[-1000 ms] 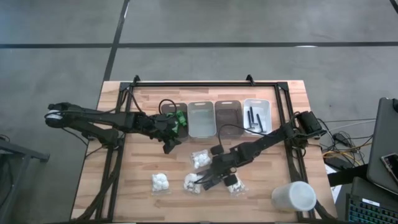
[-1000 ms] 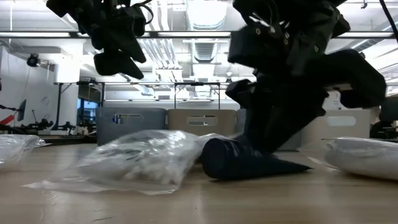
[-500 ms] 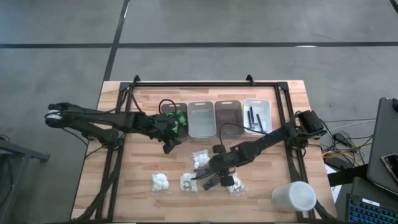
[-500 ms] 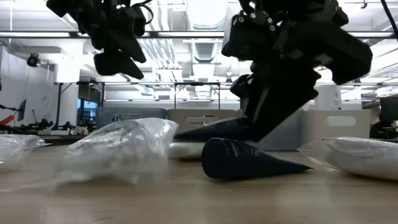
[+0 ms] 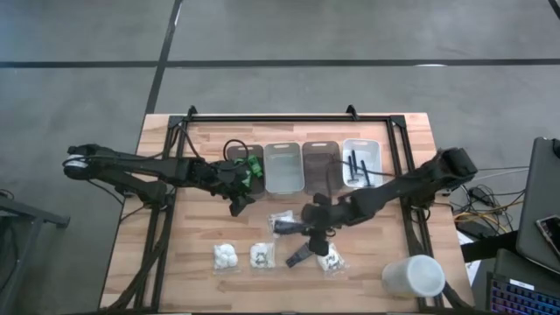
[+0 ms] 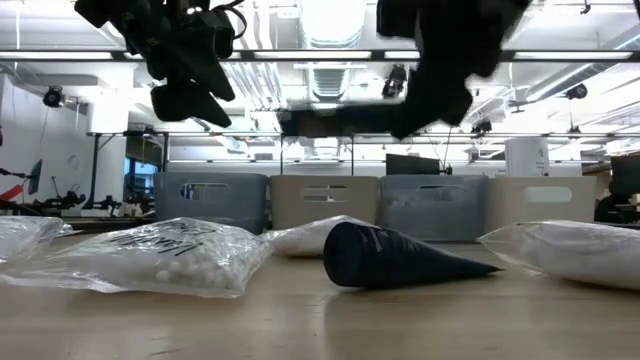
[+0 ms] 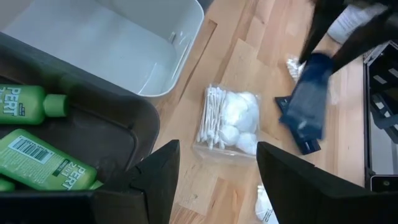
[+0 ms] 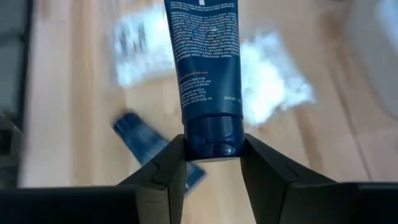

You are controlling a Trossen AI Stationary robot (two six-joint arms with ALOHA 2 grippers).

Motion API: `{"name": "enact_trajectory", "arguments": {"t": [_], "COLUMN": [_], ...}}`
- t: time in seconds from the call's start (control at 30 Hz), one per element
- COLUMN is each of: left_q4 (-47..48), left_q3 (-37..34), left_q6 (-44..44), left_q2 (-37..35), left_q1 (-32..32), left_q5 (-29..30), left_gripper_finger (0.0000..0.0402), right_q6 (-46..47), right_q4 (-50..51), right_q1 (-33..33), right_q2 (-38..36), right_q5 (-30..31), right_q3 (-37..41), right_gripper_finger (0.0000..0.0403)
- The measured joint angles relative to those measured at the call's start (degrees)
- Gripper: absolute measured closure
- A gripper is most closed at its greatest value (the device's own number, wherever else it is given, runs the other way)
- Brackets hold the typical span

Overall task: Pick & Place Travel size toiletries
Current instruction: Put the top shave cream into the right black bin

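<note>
My right gripper (image 8: 209, 148) is shut on a dark blue tube (image 8: 202, 62) and hangs over the table's middle (image 5: 306, 222), high in the low view (image 6: 440, 90). A second dark tube (image 5: 300, 255) lies flat on the wood (image 6: 400, 258). Clear packets of white puffs (image 5: 226, 257) (image 5: 262, 256) (image 5: 330, 259) lie near it, another (image 7: 230, 121) below the held tube. My left gripper (image 7: 211, 180) is open over the edge of the dark bin (image 5: 248, 178) that holds green bottles (image 7: 37, 165). My right gripper pinches the dark blue tube by its cap end (image 8: 209, 138) between the two fingers. The fingers slant down from the table's right to the tube. The tube sticks straight out past the fingertips toward the left (image 5: 284, 225), about level (image 6: 330, 122) and lifted clear of the table.
Four bins stand in a row at the far side: the dark one with green bottles, a clear one (image 5: 283, 166), a dark one (image 5: 319, 164) and a white one (image 5: 360, 162) with thin dark sticks. A large white cup (image 5: 414, 276) stands at the near right corner.
My right gripper has risen from the table between the packets, moving almost straight up, and has carried one dark tube clear of the wood. The other tube has stayed where it lay. A puff packet beside it was shoved and has settled flat.
</note>
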State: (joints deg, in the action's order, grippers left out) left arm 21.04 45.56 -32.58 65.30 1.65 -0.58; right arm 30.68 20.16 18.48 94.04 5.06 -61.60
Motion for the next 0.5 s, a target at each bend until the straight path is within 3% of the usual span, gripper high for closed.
{"name": "enact_trajectory", "arguments": {"t": [0.1,0.3,0.4,0.5], "left_q4": [0.0,0.0,-0.1,-0.2], "left_q3": [0.0,0.0,0.0,0.0], "left_q6": [0.0,0.0,0.0,0.0], "left_q2": [0.0,0.0,0.0,0.0], "left_q1": [0.0,0.0,0.0,0.0], "left_q5": [0.0,0.0,0.0,0.0], "left_gripper_finger": [0.0183,0.0183,0.0183,0.0183], "right_q6": [6.2,28.5,37.2,37.5], "right_q4": [2.8,14.9,21.7,23.1], "right_q1": [0.0,-1.7,-5.7,-10.5], "right_q2": [-4.5,-14.4,-17.4,-18.0], "right_q5": [6.4,29.5,30.8,29.6], "right_q3": [-0.1,-0.1,0.1,0.5], "right_gripper_finger": [0.0285,0.0285,0.0285,0.0285]}}
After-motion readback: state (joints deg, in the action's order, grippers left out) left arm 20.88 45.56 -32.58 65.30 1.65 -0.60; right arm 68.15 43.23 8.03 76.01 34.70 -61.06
